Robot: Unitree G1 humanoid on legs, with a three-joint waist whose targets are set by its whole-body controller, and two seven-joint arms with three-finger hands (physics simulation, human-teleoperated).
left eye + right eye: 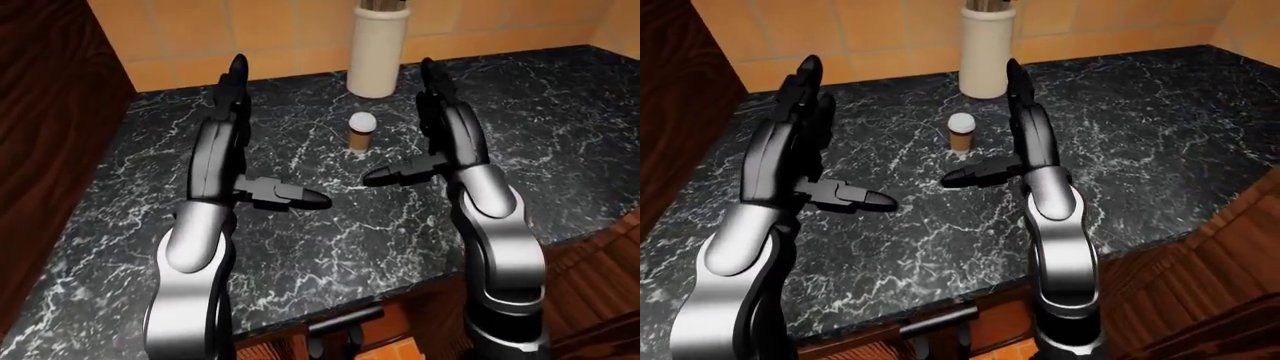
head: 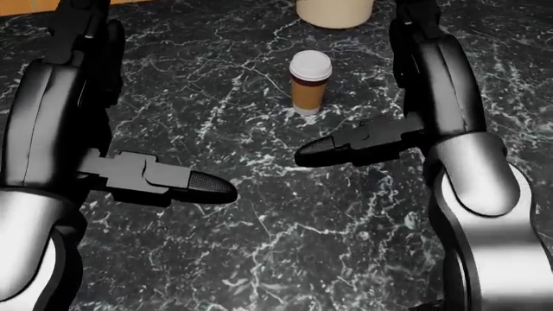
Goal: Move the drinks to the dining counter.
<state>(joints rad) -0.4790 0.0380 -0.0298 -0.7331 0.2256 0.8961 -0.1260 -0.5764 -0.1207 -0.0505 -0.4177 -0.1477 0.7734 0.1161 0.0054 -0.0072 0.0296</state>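
Black white-veined marble counter (image 1: 560, 135), orange tiled wall (image 1: 250, 37) behind, dark wood panel (image 1: 50, 112) at left
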